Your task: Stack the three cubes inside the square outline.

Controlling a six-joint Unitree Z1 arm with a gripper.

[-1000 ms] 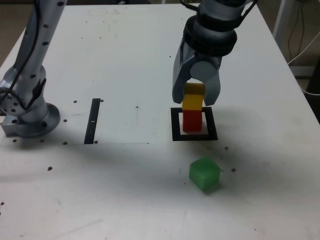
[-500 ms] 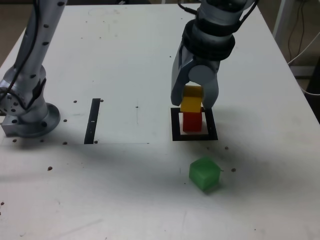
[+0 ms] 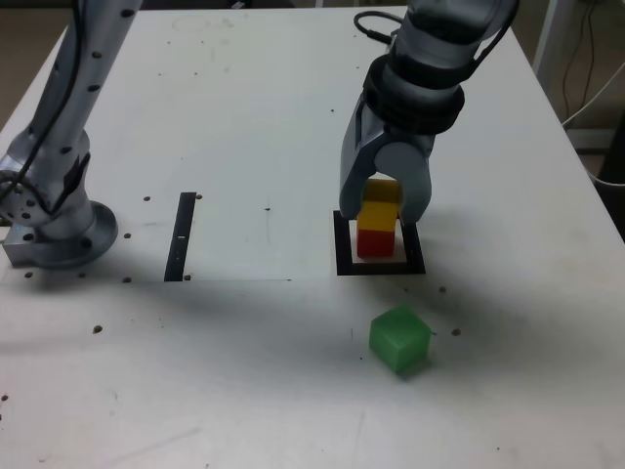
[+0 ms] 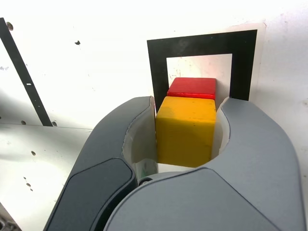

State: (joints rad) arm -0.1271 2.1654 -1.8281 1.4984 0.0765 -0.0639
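My gripper (image 3: 384, 210) is shut on the yellow cube (image 3: 380, 198), one finger on each side of it. That cube sits on top of the red cube (image 3: 375, 242), which stands inside the square outline (image 3: 342, 262). In the wrist view the yellow cube (image 4: 185, 132) fills the gap between the grey fingers (image 4: 130, 139) of the gripper (image 4: 186, 109). Past it I see the red cube's top (image 4: 192, 87) and the black frame of the outline (image 4: 202, 44). The green cube (image 3: 399, 339) lies alone on the table, nearer the camera than the outline, untouched.
A narrow black strip (image 3: 182, 234) lies on the white table toward the exterior view's left, also in the wrist view (image 4: 21, 72). The arm's grey base (image 3: 54, 230) stands at the far left. Small dark holes dot the tabletop.
The gripper has come down a little with the yellow cube, which now rests lower on the red cube. The green cube has not moved.
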